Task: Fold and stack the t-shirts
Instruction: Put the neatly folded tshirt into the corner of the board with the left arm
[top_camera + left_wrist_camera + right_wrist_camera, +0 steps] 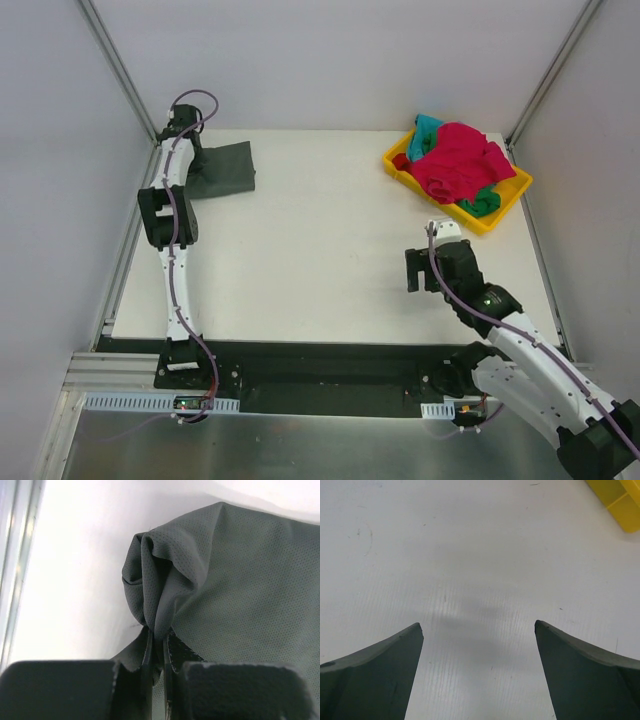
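- So far, only one garment is out of the bin: the dark olive-grey t-shirt (225,168) lies on the table (320,250) near its far left corner. It forms a roughly flat rectangle, which suggests it is at least partly folded, though I cannot tell how many folds it has.
- The left gripper (158,636) is clenched on that shirt's edge. In the wrist view a bunched ridge of cloth is pinched between its jaws and puckers just ahead of them.
- The right gripper (479,625) is spread wide with nothing between its fingers. It hangs over bare table on the right side, well apart from the yellow tray (480,222) and from the olive-grey shirt.
- The magenta-red t-shirt (458,160) is heaped on top in the tray at the far right corner. The teal t-shirt (428,128) peeks out at the far end and the green t-shirt (485,203) at the near end. All three are crumpled and unfolded.
- By my reading the task is early. One shirt is being worked, no stack exists yet, and three shirts are left to be pulled out, folded and piled.
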`<state>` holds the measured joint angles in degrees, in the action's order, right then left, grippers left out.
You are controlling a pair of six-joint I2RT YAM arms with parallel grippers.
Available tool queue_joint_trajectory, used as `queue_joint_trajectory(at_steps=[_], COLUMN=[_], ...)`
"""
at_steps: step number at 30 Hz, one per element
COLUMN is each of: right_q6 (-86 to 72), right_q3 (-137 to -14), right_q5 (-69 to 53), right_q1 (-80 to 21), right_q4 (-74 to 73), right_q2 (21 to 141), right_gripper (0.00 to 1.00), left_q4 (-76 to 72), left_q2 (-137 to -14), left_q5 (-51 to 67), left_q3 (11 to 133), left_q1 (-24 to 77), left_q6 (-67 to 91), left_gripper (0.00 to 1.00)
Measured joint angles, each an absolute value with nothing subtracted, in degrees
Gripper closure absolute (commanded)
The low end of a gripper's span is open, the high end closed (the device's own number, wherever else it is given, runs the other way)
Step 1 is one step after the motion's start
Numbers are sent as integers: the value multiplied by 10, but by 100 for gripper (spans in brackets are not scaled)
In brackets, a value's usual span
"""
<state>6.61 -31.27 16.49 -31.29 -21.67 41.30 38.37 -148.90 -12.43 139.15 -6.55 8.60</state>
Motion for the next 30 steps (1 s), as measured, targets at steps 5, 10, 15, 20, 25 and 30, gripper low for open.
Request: queue_joint_trajectory(at_steps=[5,10,15,20,25,30], right_q6=[70,69,68,64,60,58], right_q3=[-313,-313,-315,-319,-324,-326], right_q5=[182,186,183,179,180,180], right_q1=[-311,-309,-308,-308,-308,-307], right_q4=[-212,-204,-203,-202,-206,-211], right_q2=[429,454,476,483,477,451], right_gripper=[4,4,4,4,4,4], left_q4=[335,275,238,212,199,200], left_q2=[-1502,-1516,-1527,-1528,-1527,-1489], left_q5=[-152,-184,-206,-216,-220,-253], left_q3=[1406,1410,1410,1412,1412,1392], left_q1=[-67,-61,-60,-60,-58,-37], left_q6=[50,6,-30,-52,-65,-82], left_gripper=[100,100,94,70,21,1])
